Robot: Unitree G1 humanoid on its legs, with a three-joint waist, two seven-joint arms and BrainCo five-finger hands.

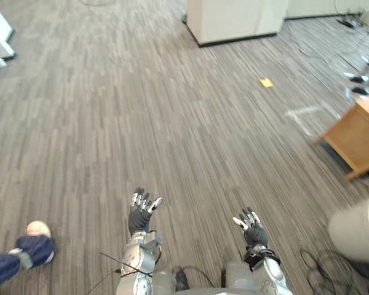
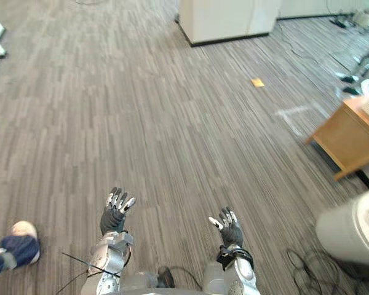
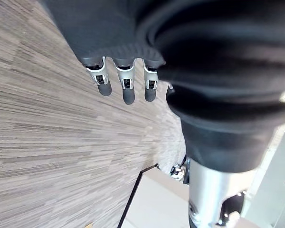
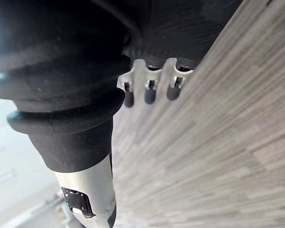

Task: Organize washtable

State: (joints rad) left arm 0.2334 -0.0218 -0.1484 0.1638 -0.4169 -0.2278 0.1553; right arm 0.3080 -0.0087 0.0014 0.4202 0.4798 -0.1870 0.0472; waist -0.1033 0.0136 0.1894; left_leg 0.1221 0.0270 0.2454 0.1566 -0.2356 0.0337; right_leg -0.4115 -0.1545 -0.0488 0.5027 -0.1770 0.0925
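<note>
Just grey striped carpet floor (image 1: 172, 123) here. A white cabinet base (image 1: 234, 21) stands at the far end, with a small yellow scrap (image 1: 266, 82) and white tape marks (image 1: 304, 114) nearer. A wooden piece of furniture (image 1: 357, 138) and a pale cylinder (image 1: 357, 230) are off right, and a person's shoe (image 1: 34, 236) is lower left.

Bare carpet (image 1: 141, 123) spreads ahead of the left hand (image 1: 141, 212) and right hand (image 1: 252, 228), both splayed and holding nothing. Obstacles ring the edges: a white cabinet (image 1: 234, 21) at upper centre, a wooden table (image 1: 357, 132) at right, a pale cylinder (image 1: 357, 230) at lower right, a person's foot (image 1: 35, 244) at lower left.
</note>
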